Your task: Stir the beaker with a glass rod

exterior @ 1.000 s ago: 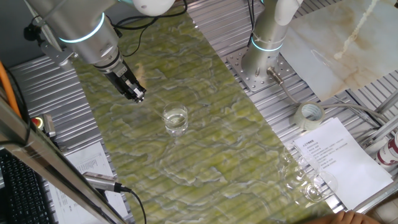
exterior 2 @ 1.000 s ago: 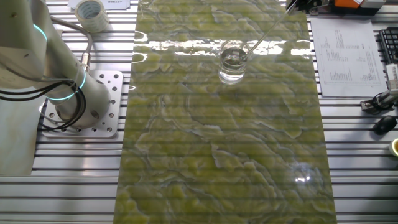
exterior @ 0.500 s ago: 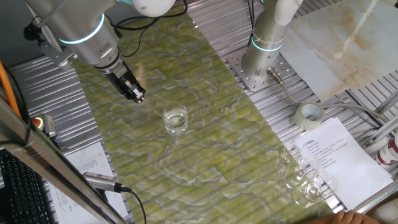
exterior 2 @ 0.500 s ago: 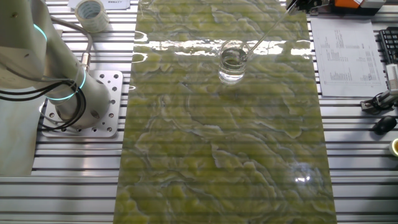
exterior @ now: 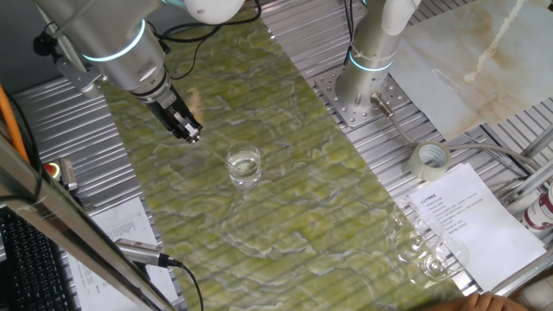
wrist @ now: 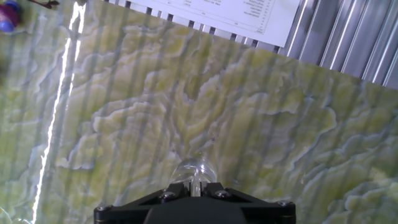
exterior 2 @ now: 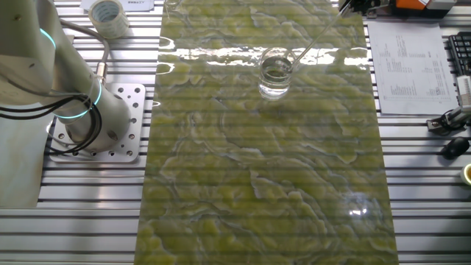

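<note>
In one fixed view the gripper (exterior: 192, 134) hangs in the upper left of the frame at the end of a grey arm with a glowing cyan ring, its dark fingers pointing down and to the right over the green marbled mat (exterior: 285, 207). The beaker (exterior: 244, 165) stands upright just left of centre on that mat, below and to the right of the gripper and apart from it. The glass rod shows faintly here, slanting from the gripper into the beaker. A tape roll (exterior: 431, 159) lies at right of centre on the slatted metal table (exterior: 380, 164), beside a printed sheet (exterior: 471, 220), and a cluster of clear round glass vessels (exterior: 425, 250) sits at lower right. In the other fixed view the beaker (exterior 2: 274, 72) stands in the upper middle of the frame, and the glass rod (exterior 2: 315, 38) shows as a faint slanting line rising from the beaker's mouth to the gripper (exterior 2: 346, 7) at the top edge, right of centre. The rod's lower end seems to sit inside the beaker. The arm's base (exterior 2: 88, 118) is bolted at the left, and the tape roll (exterior 2: 108, 15) is in the upper left corner. In the hand view the black gripper (wrist: 194, 190) fills the bottom centre, clenched on the glass rod (wrist: 195, 171), and the rounded clear beaker shows just above the fingers. The mat (wrist: 186, 93) covers nearly the whole frame, with the printed sheet (wrist: 230, 12) at the top edge. The beaker shows only partly here.
</note>
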You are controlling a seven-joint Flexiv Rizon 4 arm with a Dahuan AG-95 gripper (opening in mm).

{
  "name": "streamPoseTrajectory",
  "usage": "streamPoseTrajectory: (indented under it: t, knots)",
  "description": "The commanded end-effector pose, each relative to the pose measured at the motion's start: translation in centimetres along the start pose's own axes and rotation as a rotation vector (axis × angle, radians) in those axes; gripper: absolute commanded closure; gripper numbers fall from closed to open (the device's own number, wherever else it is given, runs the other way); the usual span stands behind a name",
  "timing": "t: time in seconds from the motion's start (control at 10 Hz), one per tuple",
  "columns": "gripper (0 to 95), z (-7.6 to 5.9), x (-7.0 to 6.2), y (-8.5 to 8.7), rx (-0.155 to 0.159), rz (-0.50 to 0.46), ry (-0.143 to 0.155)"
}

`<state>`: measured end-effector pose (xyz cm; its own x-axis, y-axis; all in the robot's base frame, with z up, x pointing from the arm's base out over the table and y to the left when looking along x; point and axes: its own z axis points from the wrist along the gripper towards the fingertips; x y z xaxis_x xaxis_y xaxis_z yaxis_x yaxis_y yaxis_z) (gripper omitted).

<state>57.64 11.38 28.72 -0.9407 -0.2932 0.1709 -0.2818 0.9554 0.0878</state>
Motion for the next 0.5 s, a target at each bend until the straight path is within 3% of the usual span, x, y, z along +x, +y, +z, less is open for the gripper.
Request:
streamPoseTrajectory:
  t: [0.1, 0.5]
  knots:
    - [95.0, 0.07, 0.0, -0.04, 0.002, 0.002, -0.008]
    - [95.0, 0.07, 0.0, -0.04, -0.001, 0.004, -0.015]
